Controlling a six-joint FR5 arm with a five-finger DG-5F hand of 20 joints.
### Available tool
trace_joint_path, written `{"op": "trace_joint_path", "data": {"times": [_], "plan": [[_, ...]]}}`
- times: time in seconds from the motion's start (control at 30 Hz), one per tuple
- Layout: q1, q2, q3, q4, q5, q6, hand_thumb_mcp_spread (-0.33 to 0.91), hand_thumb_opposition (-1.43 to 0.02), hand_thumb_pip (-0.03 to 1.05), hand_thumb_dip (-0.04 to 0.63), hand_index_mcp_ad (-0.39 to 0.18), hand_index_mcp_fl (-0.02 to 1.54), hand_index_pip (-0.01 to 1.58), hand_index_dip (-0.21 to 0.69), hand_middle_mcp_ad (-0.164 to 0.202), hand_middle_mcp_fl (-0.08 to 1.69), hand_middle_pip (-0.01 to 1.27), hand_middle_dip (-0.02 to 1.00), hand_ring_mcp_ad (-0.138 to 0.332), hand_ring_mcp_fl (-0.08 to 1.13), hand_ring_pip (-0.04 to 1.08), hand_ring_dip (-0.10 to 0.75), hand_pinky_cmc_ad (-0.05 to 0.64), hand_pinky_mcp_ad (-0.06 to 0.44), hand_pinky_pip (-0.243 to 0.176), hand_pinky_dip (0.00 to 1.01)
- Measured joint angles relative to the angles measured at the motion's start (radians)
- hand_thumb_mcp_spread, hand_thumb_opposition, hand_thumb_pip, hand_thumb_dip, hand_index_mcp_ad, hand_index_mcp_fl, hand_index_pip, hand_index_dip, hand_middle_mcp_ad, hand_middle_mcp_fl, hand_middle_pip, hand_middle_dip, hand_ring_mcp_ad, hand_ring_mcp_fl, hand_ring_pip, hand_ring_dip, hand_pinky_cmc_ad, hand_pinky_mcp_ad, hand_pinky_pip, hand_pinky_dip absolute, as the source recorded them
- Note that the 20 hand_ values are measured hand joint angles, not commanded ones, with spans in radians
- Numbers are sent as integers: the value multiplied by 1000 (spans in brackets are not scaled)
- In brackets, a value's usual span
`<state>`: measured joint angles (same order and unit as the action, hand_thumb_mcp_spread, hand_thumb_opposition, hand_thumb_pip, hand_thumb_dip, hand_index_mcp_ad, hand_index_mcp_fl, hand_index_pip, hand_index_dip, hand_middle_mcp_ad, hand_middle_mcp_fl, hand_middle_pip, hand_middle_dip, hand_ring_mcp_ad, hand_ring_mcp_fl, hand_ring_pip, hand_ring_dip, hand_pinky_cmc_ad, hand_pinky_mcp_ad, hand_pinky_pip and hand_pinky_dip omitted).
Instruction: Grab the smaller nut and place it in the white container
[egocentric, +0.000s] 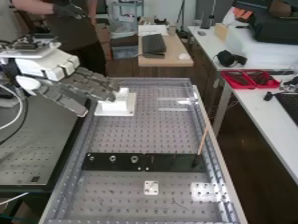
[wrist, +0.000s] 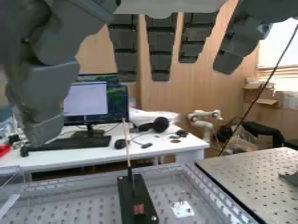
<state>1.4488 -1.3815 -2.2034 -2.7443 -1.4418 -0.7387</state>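
One hand (egocentric: 83, 86) is spread; one smaller nut (egocentric: 92, 158), one larger nut (egocentric: 113, 158), one bearing (egocentric: 134, 159) stand apart.

- This looks like a robotics lab or workshop.
- In the high view, a metal counter (egocentric: 126, 140) full of drilled holes runs from the centre to six o'clock.
- A white robot arm (egocentric: 46, 65) with a dark grey hand (egocentric: 86, 89) comes in from ten o'clock.
- Towards six o'clock, a flat black bar (egocentric: 163, 164) carries a smaller nut (egocentric: 92, 158), a larger nut (egocentric: 113, 158) and a bearing (egocentric: 134, 158).
- At eight o'clock lies a second drilled metal table (egocentric: 40, 145).
- At three o'clock is a long white desk (egocentric: 261, 112), with red trays (egocentric: 233, 81) at two o'clock.
- At twelve o'clock stands a shelf (egocentric: 126, 4).
- The wrist view shows a monitor (wrist: 120, 90), a keyboard (wrist: 76, 143) and stacked boxes (wrist: 263, 95).
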Motion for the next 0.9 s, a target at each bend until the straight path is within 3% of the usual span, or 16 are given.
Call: {"op": "trace_joint_path", "data": {"times": [0.23,0.33,0.63,0.9], "plan": [[-35,-8,-64,60,-1,22,374,-735,483,126,-87,340,506,51,87,201,141,192,96,5,113,37,377,243,-44,199],[-44,-15,-93,94,0,26,372,-742,552,126,-91,370,709,31,84,202,140,188,96,5,122,42,377,243,-44,201],[-42,-47,-153,180,41,64,391,-770,553,140,-94,358,1028,17,84,202,145,204,99,5,122,44,377,239,-45,201],[-23,-96,-188,255,99,92,389,-791,555,152,-106,323,1215,21,87,202,145,202,101,5,120,44,377,239,-45,201]]}}
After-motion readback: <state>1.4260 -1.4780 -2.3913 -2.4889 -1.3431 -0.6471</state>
